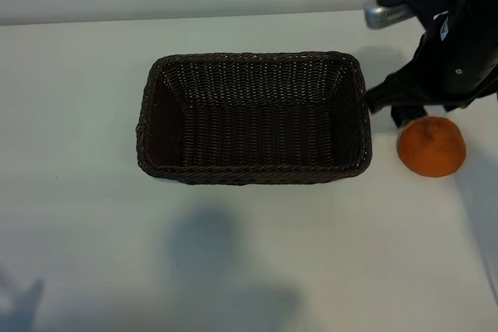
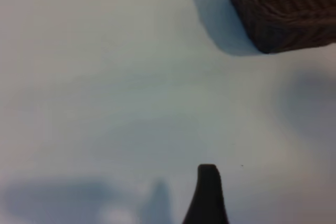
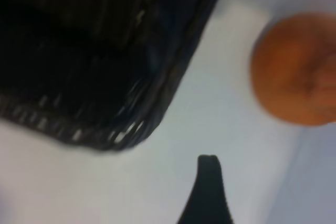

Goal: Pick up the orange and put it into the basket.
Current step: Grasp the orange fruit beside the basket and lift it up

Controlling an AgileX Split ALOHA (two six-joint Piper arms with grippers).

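The orange (image 1: 432, 146) lies on the white table just right of the basket (image 1: 253, 175), a dark woven rectangle with nothing in it. My right gripper (image 1: 395, 106) hangs open at the basket's far right corner, just behind the orange, and holds nothing. The right wrist view shows one dark fingertip (image 3: 208, 171) over bare table, with the orange (image 3: 294, 69) to one side and the basket's corner (image 3: 157, 98) to the other. The left arm is out of the exterior view. In its wrist view one fingertip (image 2: 207, 182) hovers over bare table, far from a basket corner (image 2: 283, 14), with nothing held.
The table's far edge (image 1: 194, 18) runs behind the basket. Soft shadows fall on the table (image 1: 226, 270) in front of the basket. The right arm's dark body (image 1: 467, 36) stands above the orange at the far right.
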